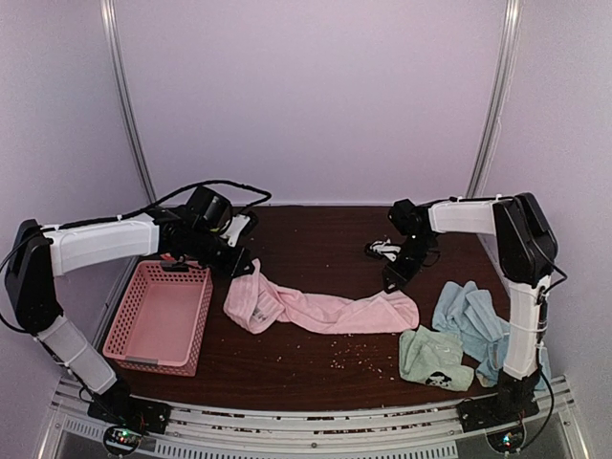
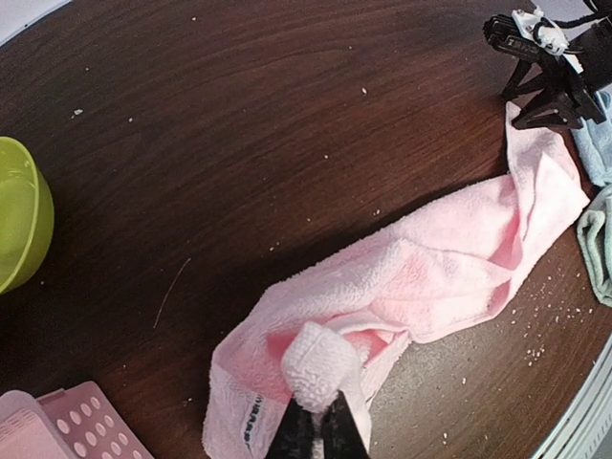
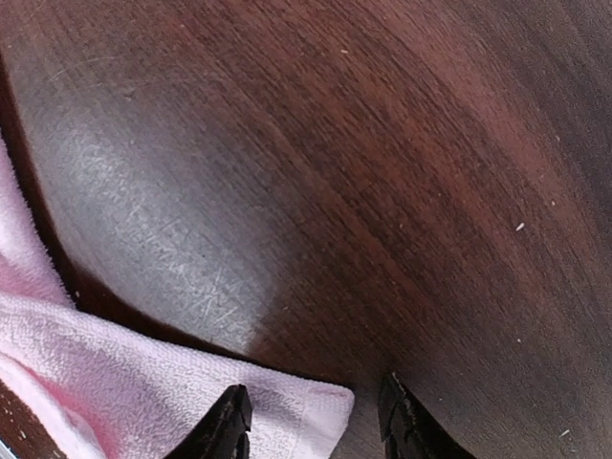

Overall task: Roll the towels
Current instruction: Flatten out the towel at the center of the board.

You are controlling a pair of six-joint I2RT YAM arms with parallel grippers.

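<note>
mint towel (image 1: pixel 430 349) mark illegible, green bowl (image 2: pixel 19 215) cropped

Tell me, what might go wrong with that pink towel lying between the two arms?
1. The soft pink cloth towel lies twisted and bunched, not flat, so a roll could come out lumpy.
2. The left fingers pinch only a small tuft; a pull might slip it free.
3. The right fingers stand open over just one corner and may miss it.

We see dim, soft, violet-tinged light and a grainy overhead view, a pale glare on the bench (image 3: pixel 134 191) just above the pink towel (image 3: pixel 143 392) in the right wrist view, and bowed edges far from that towel in the left wrist view.
</note>
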